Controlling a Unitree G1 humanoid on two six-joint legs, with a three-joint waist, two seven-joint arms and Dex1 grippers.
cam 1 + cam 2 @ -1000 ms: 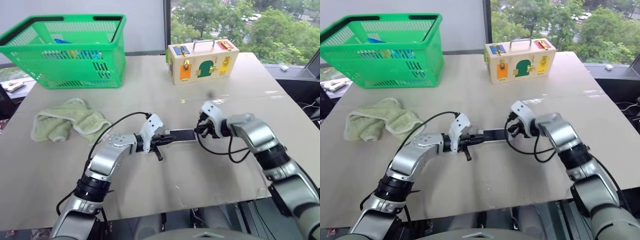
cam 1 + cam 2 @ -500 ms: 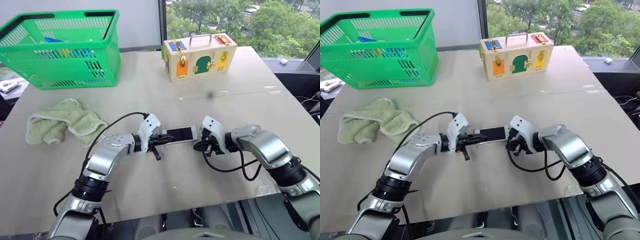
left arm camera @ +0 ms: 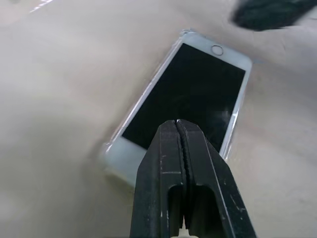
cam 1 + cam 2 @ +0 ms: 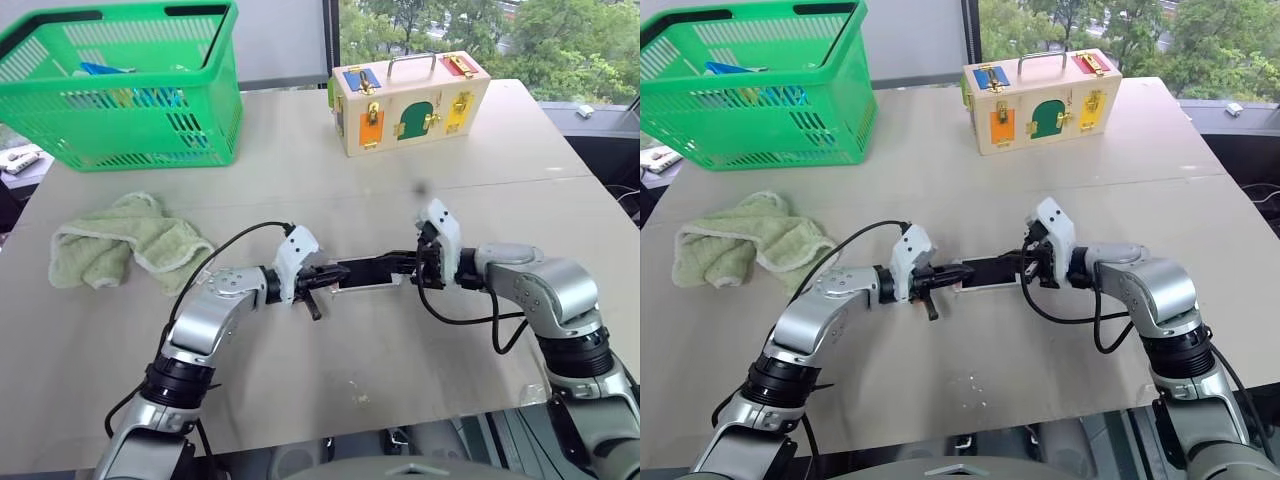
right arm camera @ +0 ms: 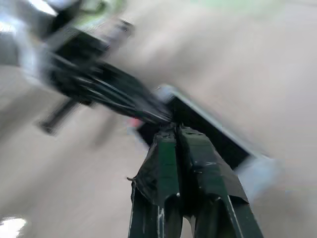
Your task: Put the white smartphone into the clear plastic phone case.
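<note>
The white smartphone (image 4: pixel 365 272) lies screen-up on the table between both grippers, with its home button (image 3: pixel 217 49) at the end toward my right gripper. The clear plastic phone case (image 3: pixel 148 94) shows as a thin glossy rim along the phone's long edge and far corner. I cannot tell how fully the phone sits in it. My left gripper (image 3: pixel 177 122) is shut, its tips resting over the black screen near one end. My right gripper (image 4: pixel 402 263) is shut and hovers over the home-button end.
At the back left stands a green basket (image 4: pixel 130 90) with items inside. A wooden lock box (image 4: pixel 410 100) stands at the back centre. A green towel (image 4: pixel 120 240) lies to the left of my left arm. The table's front edge (image 4: pixel 350 425) runs close below the arms.
My right gripper has risen from the table beside the phone and now points over its home-button end. The left gripper has stayed put, and the head camera has shifted.
</note>
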